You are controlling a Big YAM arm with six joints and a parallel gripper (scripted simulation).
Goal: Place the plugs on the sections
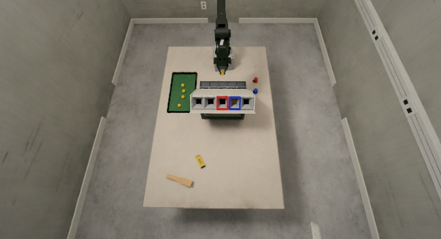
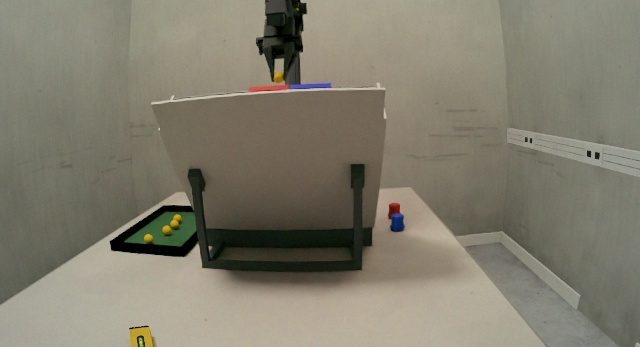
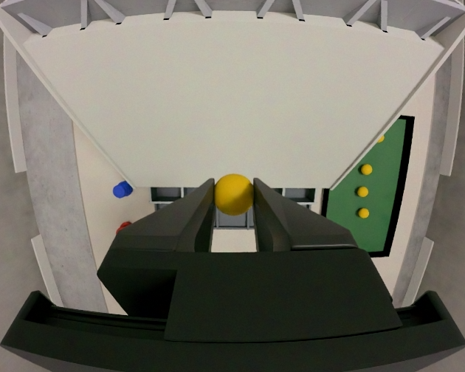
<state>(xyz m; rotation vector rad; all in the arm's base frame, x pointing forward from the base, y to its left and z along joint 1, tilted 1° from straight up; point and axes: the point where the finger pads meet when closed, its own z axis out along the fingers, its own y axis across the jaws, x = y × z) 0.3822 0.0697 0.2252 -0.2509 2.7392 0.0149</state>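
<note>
My gripper (image 1: 222,73) (image 2: 278,77) (image 3: 233,186) is shut on a yellow marble (image 3: 233,194). It hangs high behind the funnel stand, above the grey sectioned tray (image 1: 222,84) (image 3: 167,194). In the exterior view it shows just over the top edge of the white cover (image 2: 270,157) (image 3: 232,100), by the red band. The red-banded funnel (image 1: 222,102) and the blue-banded funnel (image 1: 234,102) are third and fourth in the row. The red plug (image 1: 255,80) (image 2: 394,210) (image 3: 122,226) and the blue plug (image 1: 255,91) (image 2: 397,222) (image 3: 121,189) stand on the table to the right of the stand.
A green tray (image 1: 189,94) (image 2: 187,228) (image 3: 381,228) with several yellow marbles lies left of the stand. A small yellow block (image 1: 200,161) (image 2: 140,336) and a wooden spatula (image 1: 179,180) lie near the table's front. The arm's grey base (image 1: 231,56) stands at the back.
</note>
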